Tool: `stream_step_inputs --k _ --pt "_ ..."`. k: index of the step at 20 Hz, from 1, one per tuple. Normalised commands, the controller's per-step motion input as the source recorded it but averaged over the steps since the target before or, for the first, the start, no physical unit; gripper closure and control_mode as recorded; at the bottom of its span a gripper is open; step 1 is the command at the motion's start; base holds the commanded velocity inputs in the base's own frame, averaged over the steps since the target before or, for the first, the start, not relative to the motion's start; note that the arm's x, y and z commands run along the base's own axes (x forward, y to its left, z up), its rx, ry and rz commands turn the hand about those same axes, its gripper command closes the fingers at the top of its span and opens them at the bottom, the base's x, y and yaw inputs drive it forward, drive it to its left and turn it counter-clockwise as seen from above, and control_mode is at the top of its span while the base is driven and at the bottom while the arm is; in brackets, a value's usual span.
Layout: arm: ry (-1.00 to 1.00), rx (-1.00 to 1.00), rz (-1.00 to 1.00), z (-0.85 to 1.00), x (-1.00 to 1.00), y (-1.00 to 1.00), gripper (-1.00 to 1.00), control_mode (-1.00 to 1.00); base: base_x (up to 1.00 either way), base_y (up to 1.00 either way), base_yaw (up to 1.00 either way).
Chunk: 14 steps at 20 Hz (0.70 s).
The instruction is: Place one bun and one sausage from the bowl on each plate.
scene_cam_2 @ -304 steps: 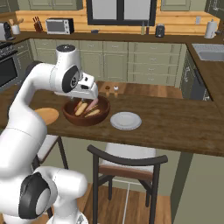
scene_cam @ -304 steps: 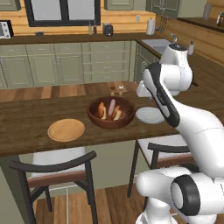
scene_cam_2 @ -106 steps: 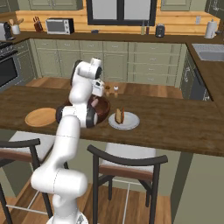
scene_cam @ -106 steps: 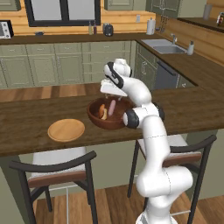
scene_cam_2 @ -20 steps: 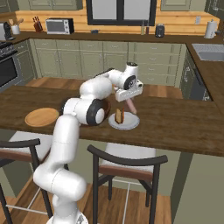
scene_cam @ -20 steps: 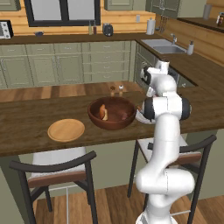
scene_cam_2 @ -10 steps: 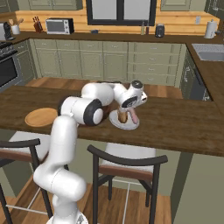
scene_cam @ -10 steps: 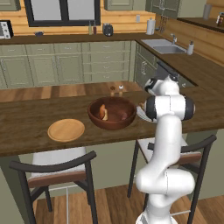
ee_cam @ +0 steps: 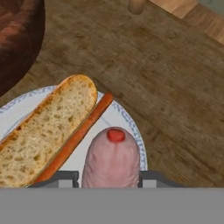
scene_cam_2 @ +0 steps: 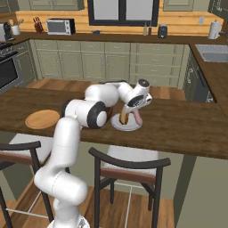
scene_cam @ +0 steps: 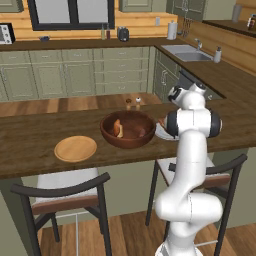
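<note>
lowering a sausage (ee_cam: pixel 111 157) onto the grey-white plate (ee_cam: pixel 124 116), the jaws are clenched on it, end down. 1 bun (ee_cam: pixel 46 127) already lies there, at 9 o'clock of the sausage. next, i think: let go, then go to the bowl (scene_cam: pixel 127 131) for the tan plate (scene_cam: pixel 75 148).

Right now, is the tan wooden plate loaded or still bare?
Bare: the tan wooden plate shows nothing on its surface, while the bun lies on the white plate.
</note>
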Motion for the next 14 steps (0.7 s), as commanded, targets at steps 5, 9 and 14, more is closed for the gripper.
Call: stream_step_inputs --k 5,9,14 --pt "0.00 -0.03 0.00 0.00 0.00 0.18 1.00 -1.00 0.00 0.00 0.00" --pt "-0.01 -0.02 -0.01 0.00 0.00 0.09 1.00 -1.00 0.00 0.00 0.00" --pt "0.00 0.00 0.00 0.00 0.00 0.00 -1.00 -1.00 0.00 0.00 0.00"
